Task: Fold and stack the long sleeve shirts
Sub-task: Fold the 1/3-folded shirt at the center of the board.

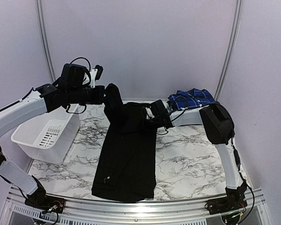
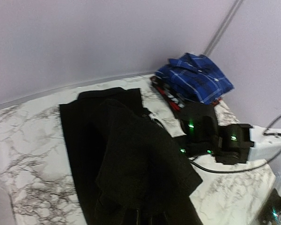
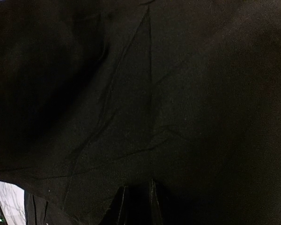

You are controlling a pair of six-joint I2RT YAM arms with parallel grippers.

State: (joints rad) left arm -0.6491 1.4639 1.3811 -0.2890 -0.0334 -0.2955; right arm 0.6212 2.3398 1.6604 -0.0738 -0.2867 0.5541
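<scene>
White links, black joint housings. My left arm (image 1: 16,117) has a black cable (image 1: 79,60) looping over its wrist. My right arm (image 1: 227,164): black elbow, green lights (image 2: 191,125) at wrist. My right gripper (image 3: 138,206): glossy black fingers.

left arm raised, left pincer (image 1: 105,95) clamped, right arm reaching low, right pincer (image 3: 137,188) opening

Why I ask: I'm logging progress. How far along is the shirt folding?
Done: folded plaid shirts sit stacked at the back right. In hand: the black shirt lies mostly flat, one top corner lifted by the left pincer; the right pincer is down on the cloth, grip unclear. Left: fold it and add it to the stack.
</scene>
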